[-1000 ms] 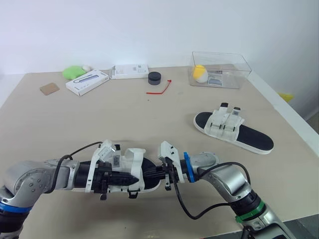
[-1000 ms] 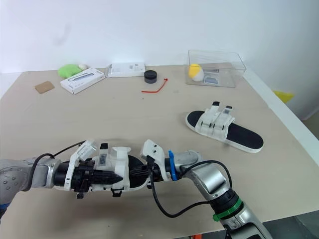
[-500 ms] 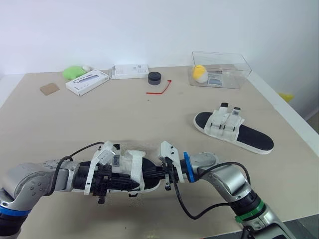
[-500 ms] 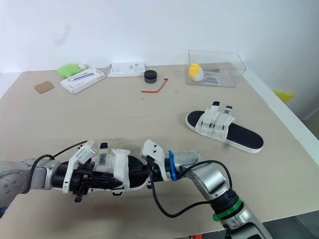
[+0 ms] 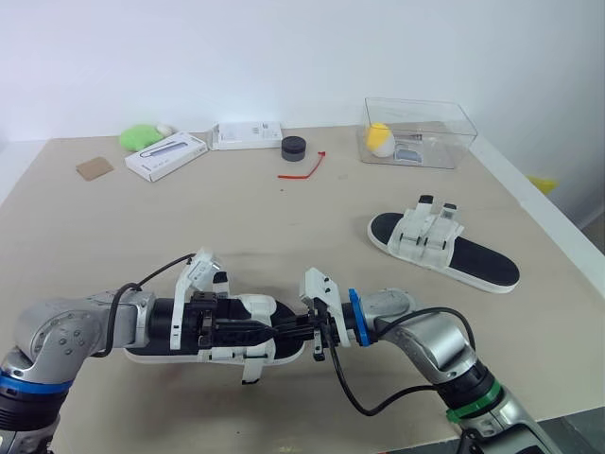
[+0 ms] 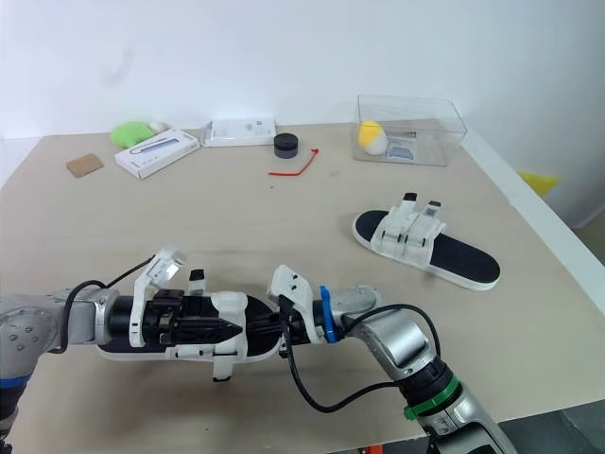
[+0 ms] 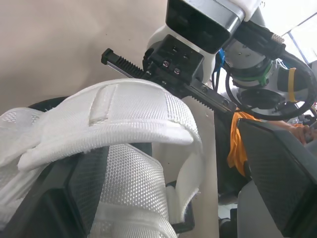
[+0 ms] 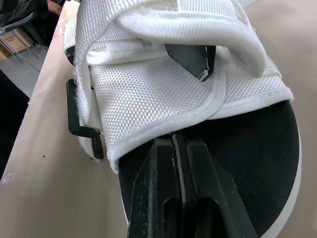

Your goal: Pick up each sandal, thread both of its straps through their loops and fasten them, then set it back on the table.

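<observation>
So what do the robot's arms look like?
Both are rounded silver-grey tubes with looping black cables. The left arm wears a blue band; the right arm has a blue ring and a green band. The left gripper and right gripper are black, with white camera brackets.

Left hand [image 6: 219,329] and right hand [image 6: 265,326] face each other over the near sandal [image 6: 232,307] (the second sandal [image 6: 425,248] lies well apart).

The left pincer [image 5: 253,331] gapes wide, pointing tip to tip at the right pincer [image 8: 177,144], which is pressed closed.
</observation>
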